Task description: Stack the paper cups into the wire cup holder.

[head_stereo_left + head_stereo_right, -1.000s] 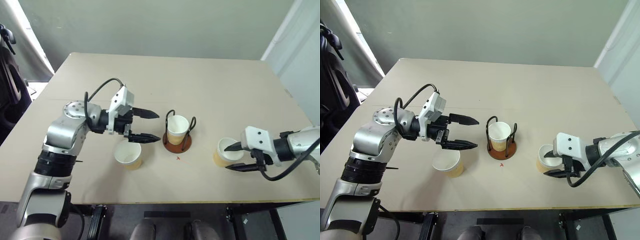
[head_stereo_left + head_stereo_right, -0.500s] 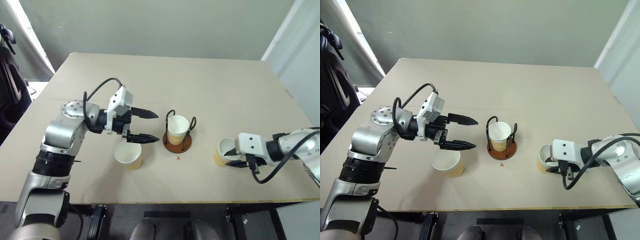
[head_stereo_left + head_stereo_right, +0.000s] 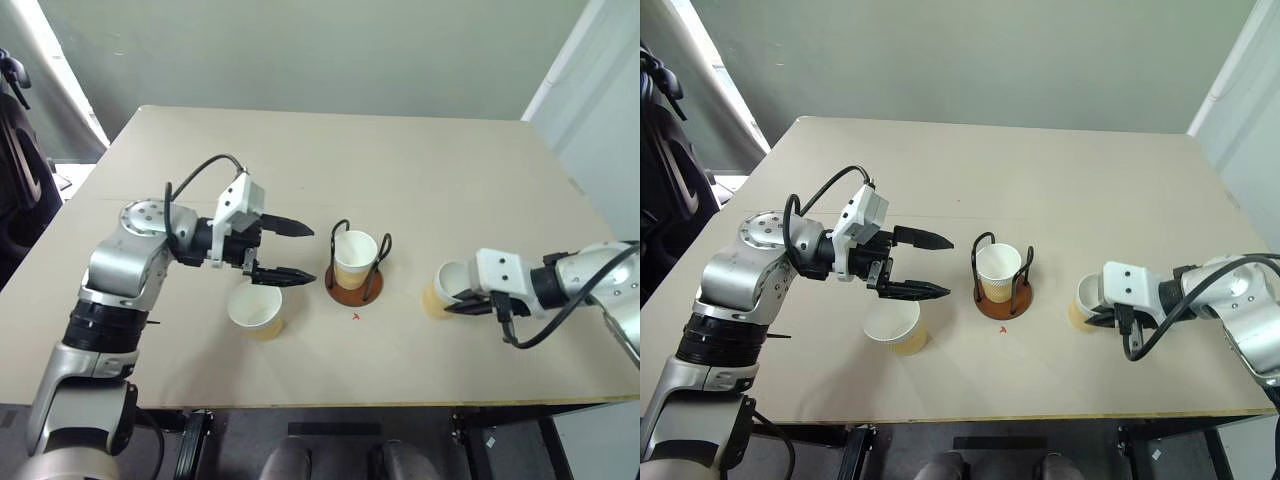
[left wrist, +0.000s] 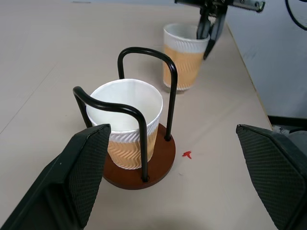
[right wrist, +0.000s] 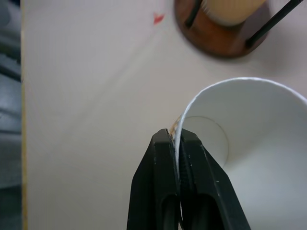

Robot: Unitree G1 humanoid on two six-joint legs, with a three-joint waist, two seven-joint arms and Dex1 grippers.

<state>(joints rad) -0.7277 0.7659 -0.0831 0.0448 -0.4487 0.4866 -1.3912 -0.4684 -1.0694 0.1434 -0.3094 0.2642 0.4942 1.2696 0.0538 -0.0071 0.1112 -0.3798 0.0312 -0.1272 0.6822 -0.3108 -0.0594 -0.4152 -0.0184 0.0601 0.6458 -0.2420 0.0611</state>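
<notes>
Nearest me, a loose cup (image 3: 255, 310) stands upright on the table (image 3: 330, 150), mouth up and empty. My left gripper (image 3: 292, 250) hovers just above and beyond it, fingers spread wide and holding nothing, pointing toward the holder (image 3: 355, 283).

Off to the right, my right gripper (image 5: 175, 143) is clenched on the near wall of a second cup (image 3: 1090, 298), one finger inside the rim and one outside. That cup is upright and empty.

The holder lies to the left of the pinched cup, between the two arms, with one cup (image 3: 355, 258) already seated upright between its wire loops. I judge that the right cup must lift, travel left, and drop straight down into the seated one.
</notes>
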